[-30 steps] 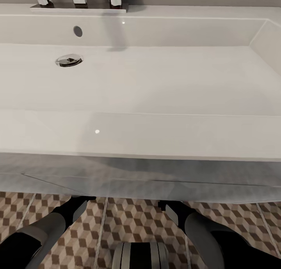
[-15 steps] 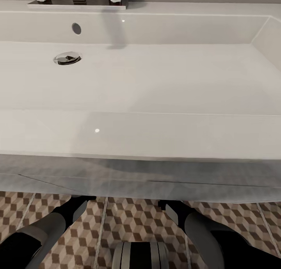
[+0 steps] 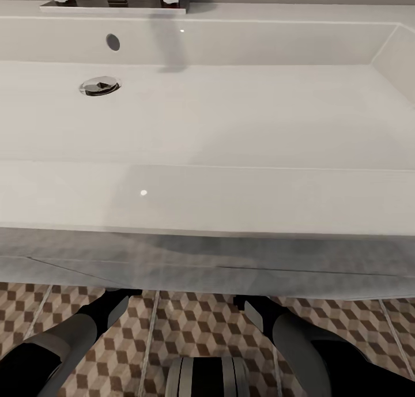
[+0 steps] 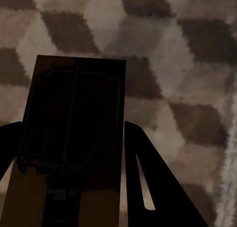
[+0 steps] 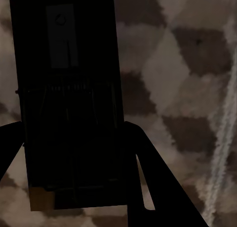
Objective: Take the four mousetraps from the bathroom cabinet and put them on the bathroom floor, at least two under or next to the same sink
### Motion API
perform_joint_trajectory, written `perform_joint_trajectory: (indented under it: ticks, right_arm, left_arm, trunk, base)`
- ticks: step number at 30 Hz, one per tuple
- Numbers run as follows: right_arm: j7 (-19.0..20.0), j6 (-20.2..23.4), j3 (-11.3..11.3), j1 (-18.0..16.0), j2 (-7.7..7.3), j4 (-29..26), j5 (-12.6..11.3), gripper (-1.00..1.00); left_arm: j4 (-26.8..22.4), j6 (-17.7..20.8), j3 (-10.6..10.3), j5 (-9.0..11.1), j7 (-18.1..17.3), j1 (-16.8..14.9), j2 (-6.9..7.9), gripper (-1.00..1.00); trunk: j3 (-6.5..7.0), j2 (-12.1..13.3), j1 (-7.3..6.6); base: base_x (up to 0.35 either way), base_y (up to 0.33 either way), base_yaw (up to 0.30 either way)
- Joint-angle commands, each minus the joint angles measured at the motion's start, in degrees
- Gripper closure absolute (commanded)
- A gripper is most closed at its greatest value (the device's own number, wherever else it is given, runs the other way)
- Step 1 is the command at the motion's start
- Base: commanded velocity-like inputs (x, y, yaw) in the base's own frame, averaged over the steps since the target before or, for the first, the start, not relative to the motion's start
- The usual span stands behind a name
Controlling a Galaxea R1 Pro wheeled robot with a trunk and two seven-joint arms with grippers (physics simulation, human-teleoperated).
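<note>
Progress: I'm parked right at the bathroom sink, both arms reaching down under its front edge toward the bathroom floor. I've a trap in each gripper, so 2 of 4 look ready to go down by the sink, neither released yet. Other 2 traps and the cabinet aren't something I can judge from here.

Left gripper: fingers closed on the sides of a mousetrap, held above the tiles. Can't tell if its far end touches the floor.

Left trap look: tan wooden board, mostly in shadow, dark wire frame and a coil spring near my fingers. Flat, thin, rectangular.

Right gripper: same story, fingers shut around a 2nd mousetrap, cube-pattern tile behind it, pale grout line off to one side.

Right trap look: v. dark in shade, tan showing at one corner, pale rectangular plate w/ a small ring at the far end, wire bar across the middle.

Left to do (my guess): lower and let go of both here, next to the vanity, then see to the remaining pair.
</note>
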Motion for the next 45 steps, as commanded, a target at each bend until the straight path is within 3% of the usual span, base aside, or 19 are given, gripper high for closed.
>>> perform_joint_trajectory:
  ticks: [1,18,22,37,45]
  right_arm:
    - [-0.2,0.3,-0.4,-2.4,0.04,-0.1,0.3,1.0]
    - [-0.2,0.2,-0.4,-2.4,0.04,-0.1,0.3,1.0]
    - [-0.2,0.2,-0.4,-2.4,0.04,-0.1,0.3,1.0]
    - [-0.4,-1.3,-0.4,-2.4,0.04,-0.1,0.1,1.0]
    - [-0.6,-1.8,-0.4,-2.4,0.04,-0.1,0.0,1.0]
  left_arm:
    - [-0.2,0.3,-0.5,0.2,0.3,0.0,0.05,1.0]
    - [-0.2,0.3,-0.5,0.2,0.3,0.0,-0.04,1.0]
    - [-0.2,0.3,-0.5,0.2,0.3,0.0,-0.04,1.0]
    - [-0.8,0.3,-0.5,0.2,0.3,0.0,-0.04,1.0]
    - [-0.8,0.3,-0.6,0.2,0.3,0.0,-0.96,1.0]
  trunk:
    - [-0.02,0.0,-0.01]
    - [-0.02,0.0,-0.01]
    - [-0.91,-0.1,0.09]
    - [-0.91,-0.1,0.09]
    - [-0.91,-0.1,0.09]
  base:
    - [0.0,0.0,0.0]
    - [0.0,0.0,0.0]
    - [0.0,0.0,0.0]
    - [0.0,0.0,0.0]
    - [0.0,0.0,0.0]
